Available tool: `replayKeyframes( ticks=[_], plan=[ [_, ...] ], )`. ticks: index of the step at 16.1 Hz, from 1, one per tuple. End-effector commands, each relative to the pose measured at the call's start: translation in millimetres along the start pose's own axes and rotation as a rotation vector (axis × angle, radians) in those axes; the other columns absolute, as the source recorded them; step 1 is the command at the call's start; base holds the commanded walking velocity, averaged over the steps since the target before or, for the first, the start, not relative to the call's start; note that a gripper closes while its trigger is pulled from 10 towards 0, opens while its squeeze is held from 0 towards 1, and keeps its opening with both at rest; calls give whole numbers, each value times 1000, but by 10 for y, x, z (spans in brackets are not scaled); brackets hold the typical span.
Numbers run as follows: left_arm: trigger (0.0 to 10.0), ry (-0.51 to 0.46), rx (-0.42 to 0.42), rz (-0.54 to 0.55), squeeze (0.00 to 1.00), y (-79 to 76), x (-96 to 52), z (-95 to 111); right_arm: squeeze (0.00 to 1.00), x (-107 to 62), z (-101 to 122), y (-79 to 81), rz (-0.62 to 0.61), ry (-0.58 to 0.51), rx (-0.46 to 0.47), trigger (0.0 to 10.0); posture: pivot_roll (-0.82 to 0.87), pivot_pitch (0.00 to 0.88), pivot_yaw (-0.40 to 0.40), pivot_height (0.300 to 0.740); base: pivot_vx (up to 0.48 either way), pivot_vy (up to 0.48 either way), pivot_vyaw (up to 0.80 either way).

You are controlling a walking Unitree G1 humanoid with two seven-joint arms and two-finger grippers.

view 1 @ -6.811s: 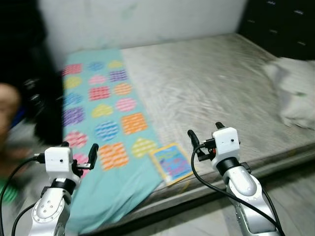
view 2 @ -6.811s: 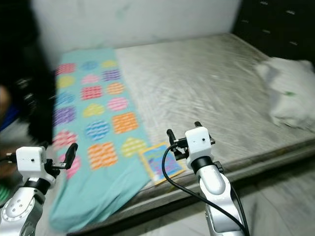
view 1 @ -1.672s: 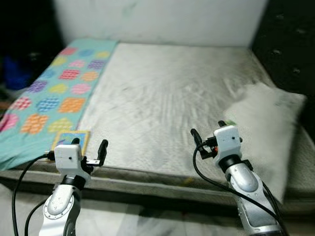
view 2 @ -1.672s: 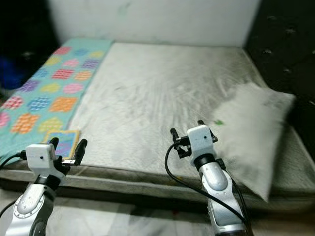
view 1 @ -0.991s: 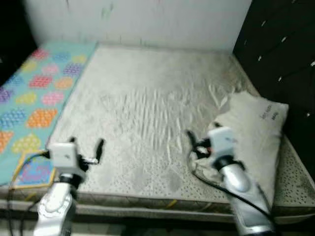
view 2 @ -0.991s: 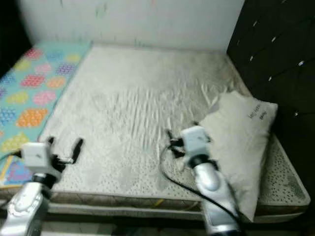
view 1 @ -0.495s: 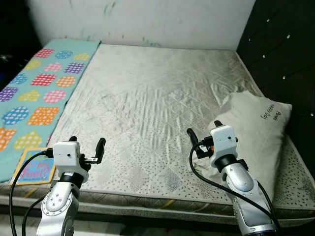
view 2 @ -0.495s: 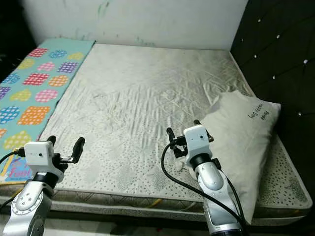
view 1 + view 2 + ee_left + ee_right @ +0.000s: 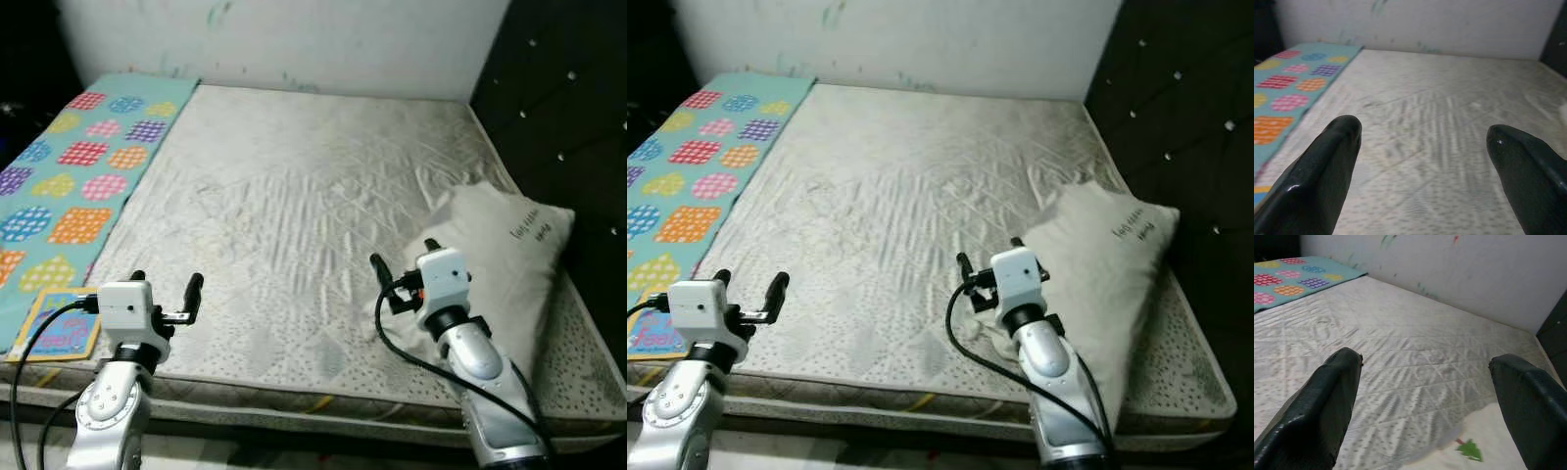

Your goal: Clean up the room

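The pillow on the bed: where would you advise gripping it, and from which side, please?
Probably the pillow's near-left corner, just ahead of the open right claw. It leans at a slant against the dark headboard, so come from the mattress side.

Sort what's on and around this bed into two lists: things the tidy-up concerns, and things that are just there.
For the job:
- pillow, askew at the bed's right edge
- book, at the near left corner
- patterned blanket, along the left side
- left pincer and right pincer, both open and empty

Just there:
- mattress
- dark headboard
- white wall
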State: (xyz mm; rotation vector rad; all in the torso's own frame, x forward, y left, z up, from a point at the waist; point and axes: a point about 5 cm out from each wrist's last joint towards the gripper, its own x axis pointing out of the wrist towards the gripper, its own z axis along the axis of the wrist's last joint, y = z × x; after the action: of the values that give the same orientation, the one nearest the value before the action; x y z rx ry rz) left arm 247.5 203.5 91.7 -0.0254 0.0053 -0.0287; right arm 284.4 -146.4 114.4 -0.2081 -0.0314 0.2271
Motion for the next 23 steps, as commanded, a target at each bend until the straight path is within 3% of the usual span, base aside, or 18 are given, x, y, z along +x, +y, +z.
replayKeyframes(
  ticks=[1, 13, 23],
  plan=[
    [10000, 21, 13, 1, 0, 8, -3, -31, 0, 11, 19, -5, -8, -5, 4, 10000, -95, 60, -26, 740, 0, -416, 0],
    [10000, 24, 7, -5, 0, -10, -15, -42, 0, 4, 11, -15, -12, -2, 12, 10000, -97, 64, -26, 740, 0, -405, 0],
    [10000, 19, -25, 14, 0, -22, 78, -91, 0, 62, -47, -56, -8, 16, 0, 10000, -119, 1, -50, 740, 0, 0, -130]
  ],
)
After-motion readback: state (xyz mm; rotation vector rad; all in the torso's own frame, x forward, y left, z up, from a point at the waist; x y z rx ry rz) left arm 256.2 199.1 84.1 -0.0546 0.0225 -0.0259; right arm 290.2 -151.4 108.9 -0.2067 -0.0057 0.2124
